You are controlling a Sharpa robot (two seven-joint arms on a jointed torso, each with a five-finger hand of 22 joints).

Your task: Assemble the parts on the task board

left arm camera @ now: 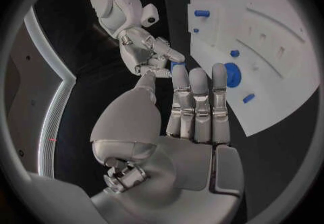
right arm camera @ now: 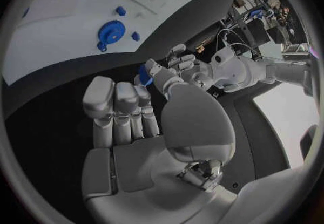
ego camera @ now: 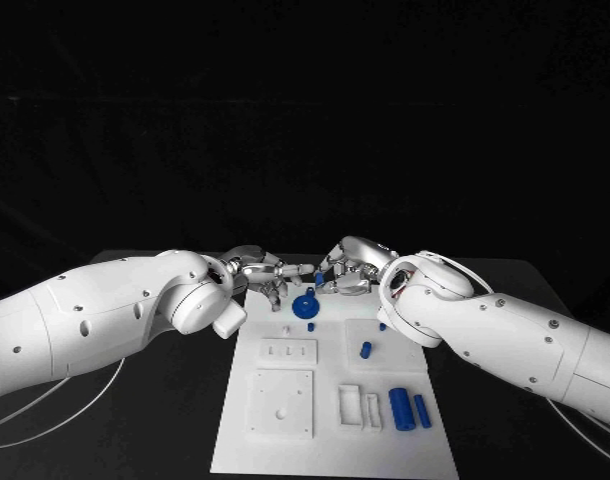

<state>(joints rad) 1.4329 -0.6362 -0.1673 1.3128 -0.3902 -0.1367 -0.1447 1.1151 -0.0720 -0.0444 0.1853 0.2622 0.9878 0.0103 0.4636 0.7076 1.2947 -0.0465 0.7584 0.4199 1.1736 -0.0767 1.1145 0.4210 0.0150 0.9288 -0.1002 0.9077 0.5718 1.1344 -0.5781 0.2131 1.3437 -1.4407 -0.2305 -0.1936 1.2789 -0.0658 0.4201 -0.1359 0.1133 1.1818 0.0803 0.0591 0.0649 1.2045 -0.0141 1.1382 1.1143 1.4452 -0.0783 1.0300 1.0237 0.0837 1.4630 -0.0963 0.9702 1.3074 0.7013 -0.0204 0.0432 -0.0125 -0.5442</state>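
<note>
- Head view: black table (ego camera: pixel 147 420) under a dark, featureless background. The white task board (ego camera: pixel 337 440) runs from the frame's centre down to the bottom edge.
- On the board: a blue gear (ego camera: pixel 305 305) at its upper end, a small blue peg (ego camera: pixel 366 350) mid-board to the right, two blue cylinders (ego camera: pixel 409 410) lying side by side at lower right. Raised white blocks sit at centre left and lower left.
- Both arms meet above the board's top edge. Left hand (ego camera: pixel 258 268) and right hand (ego camera: pixel 348 270) are close together, fingertips facing. A small blue part (ego camera: pixel 318 277) shows between them; from here I cannot tell which hand has it.
- Left wrist view: left hand (left arm camera: pixel 192 110) has its fingers straight and pressed side by side, the thumb reaching forward and meeting the right hand (left arm camera: pixel 152 56) at upper centre. A blue part (left arm camera: pixel 177 64) shows at that meeting point. Whether the left hand pinches it, cannot tell.
- This view shows the board (left arm camera: pixel 283 73) filling the right of the frame, with the gear (left arm camera: pixel 231 74) just beyond the fingertips, and a small blue piece (left arm camera: pixel 248 97) near the board's edge.
- Right wrist view: right hand (right arm camera: pixel 145 127) with its fingers straight and together, thumb extended. The right hand has its thumb and fingertips on the blue part (right arm camera: pixel 143 74). Grip not clear.
- Board (right arm camera: pixel 67 19) at upper left here, gear (right arm camera: pixel 111 33) on it.
</note>
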